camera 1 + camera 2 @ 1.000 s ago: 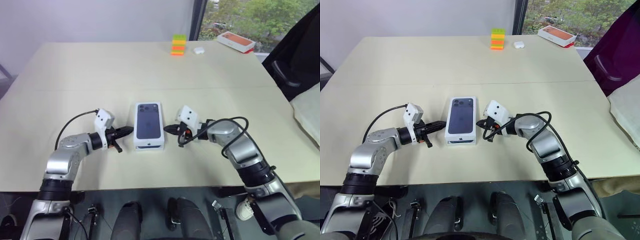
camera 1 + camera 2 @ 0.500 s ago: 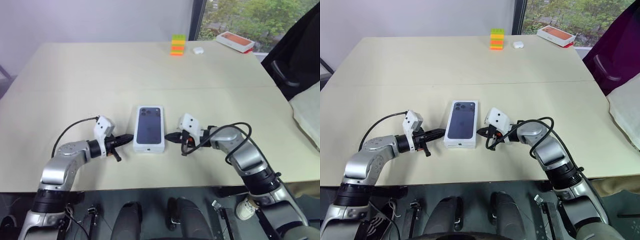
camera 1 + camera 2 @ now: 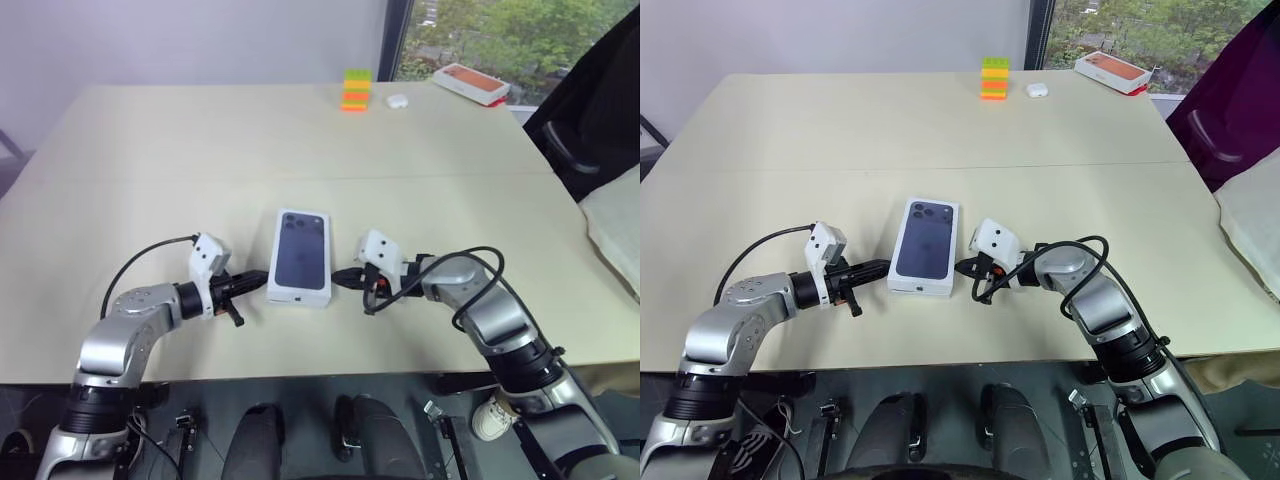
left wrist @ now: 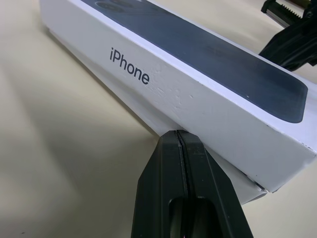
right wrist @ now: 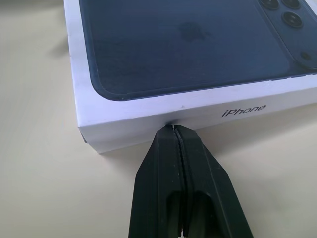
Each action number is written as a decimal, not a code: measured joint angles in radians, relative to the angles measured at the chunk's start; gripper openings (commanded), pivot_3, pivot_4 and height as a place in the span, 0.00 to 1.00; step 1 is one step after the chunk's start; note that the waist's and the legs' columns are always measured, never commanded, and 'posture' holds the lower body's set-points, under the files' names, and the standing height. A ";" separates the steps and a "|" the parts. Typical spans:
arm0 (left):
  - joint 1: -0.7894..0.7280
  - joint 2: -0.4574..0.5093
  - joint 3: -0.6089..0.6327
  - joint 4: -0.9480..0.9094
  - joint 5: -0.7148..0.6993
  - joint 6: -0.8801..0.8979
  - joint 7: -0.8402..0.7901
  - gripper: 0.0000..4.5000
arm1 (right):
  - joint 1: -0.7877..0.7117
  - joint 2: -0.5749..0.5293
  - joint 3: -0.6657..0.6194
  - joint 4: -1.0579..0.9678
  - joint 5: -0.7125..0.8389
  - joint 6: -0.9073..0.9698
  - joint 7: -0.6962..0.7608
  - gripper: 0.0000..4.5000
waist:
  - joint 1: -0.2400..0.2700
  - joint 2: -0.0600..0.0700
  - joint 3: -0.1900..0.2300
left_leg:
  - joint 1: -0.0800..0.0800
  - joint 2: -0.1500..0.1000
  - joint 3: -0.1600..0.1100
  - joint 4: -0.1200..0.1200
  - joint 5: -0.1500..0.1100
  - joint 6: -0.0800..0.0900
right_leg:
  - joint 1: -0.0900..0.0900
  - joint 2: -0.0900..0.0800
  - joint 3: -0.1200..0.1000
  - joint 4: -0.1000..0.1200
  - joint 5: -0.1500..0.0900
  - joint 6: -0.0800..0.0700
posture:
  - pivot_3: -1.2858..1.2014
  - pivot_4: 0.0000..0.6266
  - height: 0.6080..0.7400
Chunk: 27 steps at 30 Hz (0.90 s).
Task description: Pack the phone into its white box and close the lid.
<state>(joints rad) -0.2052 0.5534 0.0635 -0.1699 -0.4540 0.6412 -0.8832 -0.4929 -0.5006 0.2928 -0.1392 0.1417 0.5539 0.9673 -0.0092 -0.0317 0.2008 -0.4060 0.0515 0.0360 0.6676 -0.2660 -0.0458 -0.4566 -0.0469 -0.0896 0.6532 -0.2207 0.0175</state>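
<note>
The lid point(image 3: 300, 255), white with a dark blue phone picture on top, sits not quite fully down over the white box on the table's near middle. A strip of the white box point(image 4: 237, 179) shows under the lid's edge. The phone is hidden. My left gripper point(image 3: 262, 282) is shut, its tip against the box's left long side near the near end, low at the lid's bottom edge point(image 4: 176, 133). My right gripper point(image 3: 338, 277) is shut too, its tip touching the right long side point(image 5: 172, 128). Neither holds anything.
At the table's far edge stand a stack of coloured blocks point(image 3: 357, 89), a small white case point(image 3: 397, 101) and an orange-and-white box point(image 3: 470, 83). A dark chair point(image 3: 590, 120) stands past the right edge. The table's near edge point(image 3: 300, 378) runs just behind my grippers.
Both gripper tips have slid toward the near end of the box's long sides. The box has turned slightly, far end toward the right.
</note>
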 measured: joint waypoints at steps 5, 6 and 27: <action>0.016 0.016 0.001 -0.005 -0.012 0.005 -0.002 0.00 | 0.001 -0.007 0.011 -0.019 0.000 0.000 0.006 0.01 | -0.001 0.000 0.000 | 0.000 0.000 0.000 0.000 0.000 0.000 | 0.000 0.000 0.000 0.000 0.000 0.000 | 0.52 0.24 1.00; 0.017 0.017 0.002 -0.005 -0.013 0.005 -0.002 0.00 | 0.000 -0.008 0.014 -0.019 -0.002 -0.003 0.006 0.01 | -0.001 0.000 0.000 | 0.000 0.000 0.000 0.000 0.000 0.000 | 0.000 0.000 0.000 0.000 0.000 0.000 | 0.52 0.24 1.00; 0.002 0.055 0.058 0.037 -0.089 0.009 -0.025 0.00 | -0.030 -0.048 0.083 0.051 -0.070 -0.114 0.017 0.01 | 0.000 0.000 0.000 | 0.000 0.000 0.000 0.000 0.000 0.000 | 0.000 0.000 0.000 0.000 0.000 0.000 | 0.52 0.24 1.00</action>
<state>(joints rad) -0.2035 0.6081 0.1211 -0.1333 -0.5429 0.6502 -0.9084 -0.5225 -0.5485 0.3755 -0.0883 0.0721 0.4401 0.9839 -0.0088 -0.0318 0.2007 -0.4057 0.0515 0.0358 0.6680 -0.2660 -0.0458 -0.4561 -0.0467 -0.0899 0.6533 -0.2207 0.0174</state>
